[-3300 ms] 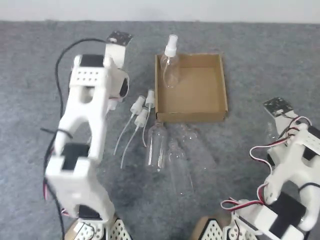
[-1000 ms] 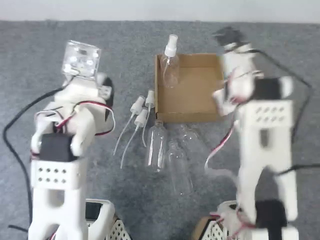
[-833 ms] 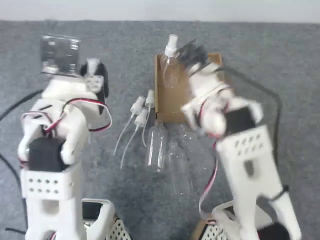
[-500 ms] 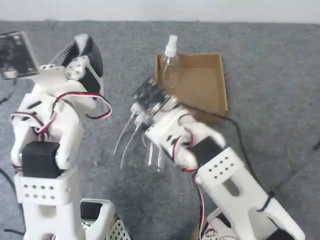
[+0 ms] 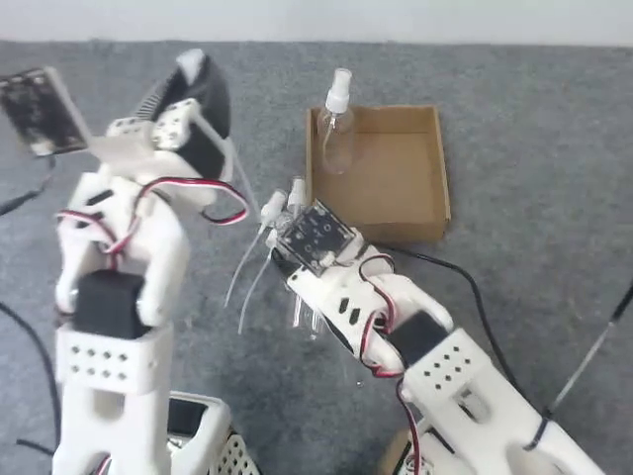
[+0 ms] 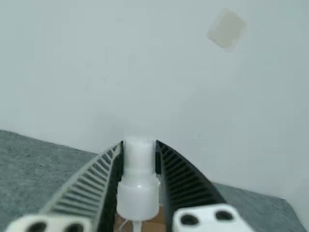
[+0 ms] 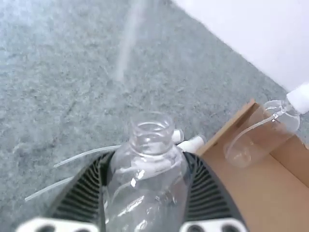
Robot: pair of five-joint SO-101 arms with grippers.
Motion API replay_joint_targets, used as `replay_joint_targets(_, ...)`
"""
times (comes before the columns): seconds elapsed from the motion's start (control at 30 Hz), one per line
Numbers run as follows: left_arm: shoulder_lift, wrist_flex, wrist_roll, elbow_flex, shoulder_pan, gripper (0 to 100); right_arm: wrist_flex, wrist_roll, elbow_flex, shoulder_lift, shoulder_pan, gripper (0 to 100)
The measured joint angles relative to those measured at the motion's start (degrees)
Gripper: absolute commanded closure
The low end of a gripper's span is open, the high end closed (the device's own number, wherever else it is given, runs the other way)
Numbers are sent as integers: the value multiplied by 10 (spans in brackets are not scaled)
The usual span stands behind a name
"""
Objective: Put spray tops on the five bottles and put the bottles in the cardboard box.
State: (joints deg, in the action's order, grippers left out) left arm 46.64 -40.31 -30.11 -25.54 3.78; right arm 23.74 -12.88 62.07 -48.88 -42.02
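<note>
My left gripper [image 6: 139,146] is raised at the table's left, shut on a white spray top [image 6: 139,180]; from above it shows as the left gripper [image 5: 193,77], with the top's thin tube hanging below. My right gripper [image 7: 147,160] is shut on a clear open-necked bottle [image 7: 147,166], lifted over the table's middle in front of the cardboard box [image 5: 441,168]. The right gripper [image 5: 289,259] is mostly hidden under its own camera board. One capped bottle [image 5: 336,134] leans in the box's far left corner, seen again as the capped bottle [image 7: 256,136].
Loose spray tops [image 5: 273,208] with long tubes lie on the grey carpet left of the box, just beyond the held bottle's neck as spray tops [image 7: 189,141]. The right arm covers the bottles lying in front of the box. Open carpet lies right of the box.
The right arm swung from the table's right leftward and up over the bottles and now holds one. The left arm rose with its spray top.
</note>
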Motion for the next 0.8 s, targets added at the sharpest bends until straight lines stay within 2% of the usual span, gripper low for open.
replay_joint_targets(0.17, 0, 42, 0, -46, 15, 989, -1, 0, 17, -26, 0, 991)
replay_joint_targets(0.4, 2, 40, 0, -84, 55, 989, -1, 0, 17, -27, 0, 991)
replay_joint_targets(0.6, 2, 40, 0, -145, 59, 989, -1, 0, 25, -33, 0, 989)
replay_joint_targets(0.8, 29, -37, 29, -194, 71, 989, -1, 0, 65, -35, -1, 992)
